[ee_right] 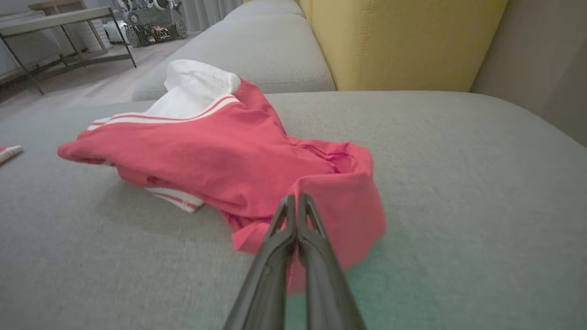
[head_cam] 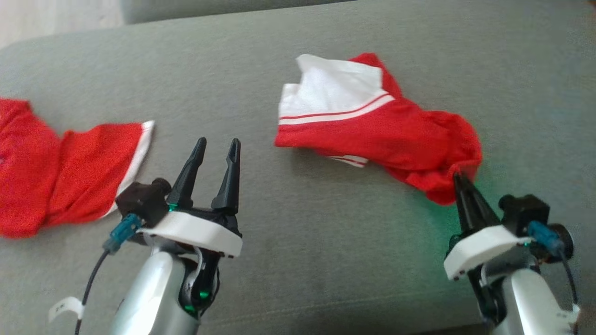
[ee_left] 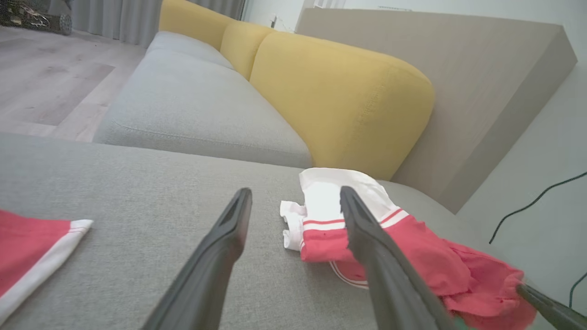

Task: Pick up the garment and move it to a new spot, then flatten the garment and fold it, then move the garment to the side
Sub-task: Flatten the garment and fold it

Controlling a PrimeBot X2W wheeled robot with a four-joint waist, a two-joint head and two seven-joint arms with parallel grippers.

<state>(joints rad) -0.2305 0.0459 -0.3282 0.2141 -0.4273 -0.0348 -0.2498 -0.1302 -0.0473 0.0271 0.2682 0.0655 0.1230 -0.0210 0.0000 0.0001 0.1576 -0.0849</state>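
The garment (head_cam: 372, 125) (ee_left: 435, 266) (ee_right: 220, 151) is red with white panels and stripes, and it lies crumpled on the grey sofa seat (head_cam: 298, 232) right of centre. My right gripper (head_cam: 458, 179) (ee_right: 296, 199) (ee_left: 520, 288) is shut on the garment's near right red edge, and the cloth bunches up around the tips. Left of centre, my left gripper (head_cam: 219, 142) (ee_left: 296, 190) stands open above the bare seat. Nothing is between its fingers, and it is well clear of the garment.
A second red cloth with a white border (head_cam: 60, 172) (ee_left: 27, 247) lies at the seat's left edge. Yellow back cushions (ee_left: 339, 101) (ee_right: 403, 41) and a beige panel (ee_left: 458, 91) stand beyond the seat. A wooden floor (ee_left: 46, 82) and a metal-legged table (ee_right: 55, 23) lie further off.
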